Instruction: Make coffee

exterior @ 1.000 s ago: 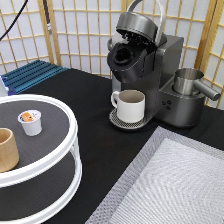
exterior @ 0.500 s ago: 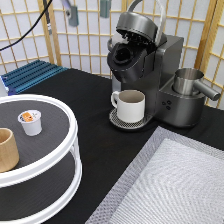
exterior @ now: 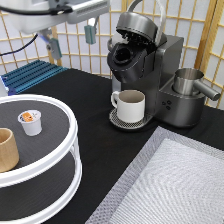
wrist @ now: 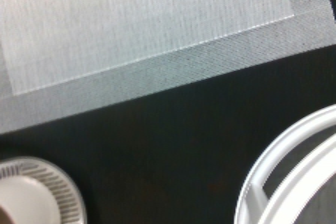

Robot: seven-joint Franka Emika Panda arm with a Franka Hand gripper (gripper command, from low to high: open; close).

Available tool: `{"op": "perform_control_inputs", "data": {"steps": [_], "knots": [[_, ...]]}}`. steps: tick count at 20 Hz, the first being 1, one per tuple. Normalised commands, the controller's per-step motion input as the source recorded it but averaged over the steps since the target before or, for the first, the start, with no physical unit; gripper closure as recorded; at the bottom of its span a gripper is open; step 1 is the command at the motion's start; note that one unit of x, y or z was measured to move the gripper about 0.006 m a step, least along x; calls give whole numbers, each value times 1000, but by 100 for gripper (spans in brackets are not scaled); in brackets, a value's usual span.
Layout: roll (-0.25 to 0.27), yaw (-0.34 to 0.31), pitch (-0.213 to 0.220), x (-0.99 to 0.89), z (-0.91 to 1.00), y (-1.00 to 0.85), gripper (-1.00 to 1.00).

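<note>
The coffee machine (exterior: 145, 70) stands lid-up with a white mug (exterior: 131, 105) on its drip tray. My gripper (exterior: 72, 39) hangs high above the table, fingers apart and empty. The coffee pod (exterior: 31, 122) sits untouched on the white tiered stand (exterior: 70, 150), beside a wooden cup (exterior: 7, 149); nothing is loaded.

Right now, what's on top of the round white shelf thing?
On its upper tier sit the coffee, a small white pod with an orange top, and a tan wooden cup. Most of the lower tier is covered. The tool hangs open high above, holding nothing.
</note>
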Motion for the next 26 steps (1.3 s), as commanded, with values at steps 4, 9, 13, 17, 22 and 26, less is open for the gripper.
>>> {"op": "perform_control_inputs", "data": {"steps": [4,9,13,17,22,26], "knots": [[-16,-129,-178,-615,-606,-400,-100],[-2,-192,-77,-561,-547,-406,-100],[0,-265,-42,-366,-444,-291,-100],[0,-282,-21,-292,-251,-81,-100],[-15,-280,-10,-189,-118,183,-100],[-62,-286,0,-79,-10,342,-100]]}}
